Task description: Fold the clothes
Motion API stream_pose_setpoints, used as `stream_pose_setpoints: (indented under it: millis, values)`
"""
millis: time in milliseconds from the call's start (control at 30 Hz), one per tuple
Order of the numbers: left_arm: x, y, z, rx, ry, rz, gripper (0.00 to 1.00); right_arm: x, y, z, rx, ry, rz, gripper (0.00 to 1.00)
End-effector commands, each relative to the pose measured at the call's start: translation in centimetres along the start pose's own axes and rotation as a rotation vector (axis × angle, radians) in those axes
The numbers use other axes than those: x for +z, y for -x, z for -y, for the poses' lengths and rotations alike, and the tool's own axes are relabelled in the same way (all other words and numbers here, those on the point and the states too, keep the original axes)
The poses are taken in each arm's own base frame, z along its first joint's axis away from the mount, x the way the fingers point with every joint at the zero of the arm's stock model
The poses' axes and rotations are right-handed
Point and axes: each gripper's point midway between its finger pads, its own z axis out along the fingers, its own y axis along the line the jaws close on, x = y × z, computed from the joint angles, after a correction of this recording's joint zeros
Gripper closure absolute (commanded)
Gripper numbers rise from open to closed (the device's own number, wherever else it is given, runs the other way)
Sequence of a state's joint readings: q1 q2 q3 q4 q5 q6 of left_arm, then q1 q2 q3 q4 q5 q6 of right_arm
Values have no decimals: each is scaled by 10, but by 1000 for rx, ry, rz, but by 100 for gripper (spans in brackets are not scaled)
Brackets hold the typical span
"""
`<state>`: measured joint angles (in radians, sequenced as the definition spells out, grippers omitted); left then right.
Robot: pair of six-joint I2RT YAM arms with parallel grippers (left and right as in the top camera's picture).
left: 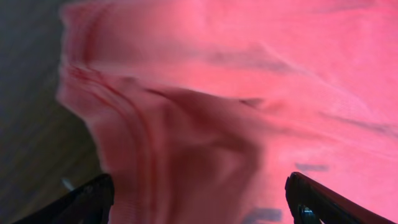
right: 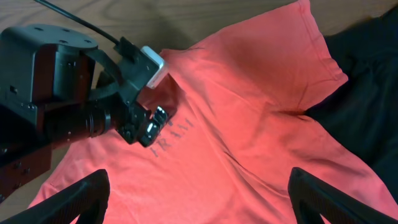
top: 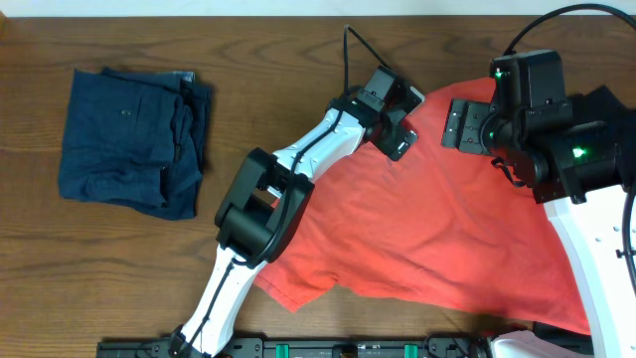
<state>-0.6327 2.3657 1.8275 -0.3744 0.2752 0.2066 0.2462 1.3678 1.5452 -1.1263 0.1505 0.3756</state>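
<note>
The coral T-shirt (left: 236,74) lay bunched just under my left hand (left: 199,202), which was spread wide and holding nothing. My right hand (right: 199,196) (equally wide) hovered higher, to the right of its lettering (right: 173,140).

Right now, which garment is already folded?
The dark navy garment at far left: a compact folded rectangle lying apart from the others. The coral-red T-shirt lies spread out and rumpled; the black garment shows only partly, beside it.
</note>
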Motion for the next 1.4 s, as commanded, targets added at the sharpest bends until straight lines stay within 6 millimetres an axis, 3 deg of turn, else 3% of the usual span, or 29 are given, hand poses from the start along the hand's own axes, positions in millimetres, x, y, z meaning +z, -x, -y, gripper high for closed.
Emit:
stream_pose_setpoints:
  millis: [0, 167, 267, 400, 567, 800, 900, 1067, 1233, 1300, 1367]
  values:
    - [7, -4, -22, 2, 87, 0, 11, 2, 2, 5, 21, -19, -2, 10]
    - [4, 10, -40, 4, 160, 56, 13, 2, 1, 6, 21, -21, -6, 9]
    - [6, 10, -38, 5, 148, 62, 21, 2, 1, 5, 20, -21, -5, 9]
    - [15, 2, -33, 2, 129, 41, 38, 2, 2, 5, 21, -20, -1, 9]
    - [21, -1, -17, -6, 30, 40, 50, 2, 5, 4, 23, -15, 9, 9]
    - [19, -8, -29, -34, 39, 20, 80, 2, 5, 4, 23, -17, 10, 9]
    - [14, -16, -57, -119, 103, 4, 94, 2, 5, 7, 22, -30, 15, 9]
    - [-15, -37, -134, -300, 250, -16, 94, 2, 7, 12, 23, -58, 26, 7]
    - [-80, -68, -226, -482, 362, -8, 94, 2, 12, 26, 27, -134, 50, 6]
    - [-105, -78, -251, -569, 385, 16, 94, 6, 14, 35, 32, -182, 53, 6]
    - [-124, -79, -260, -605, 341, 51, 94, 13, 14, 43, 44, -208, 38, 6]
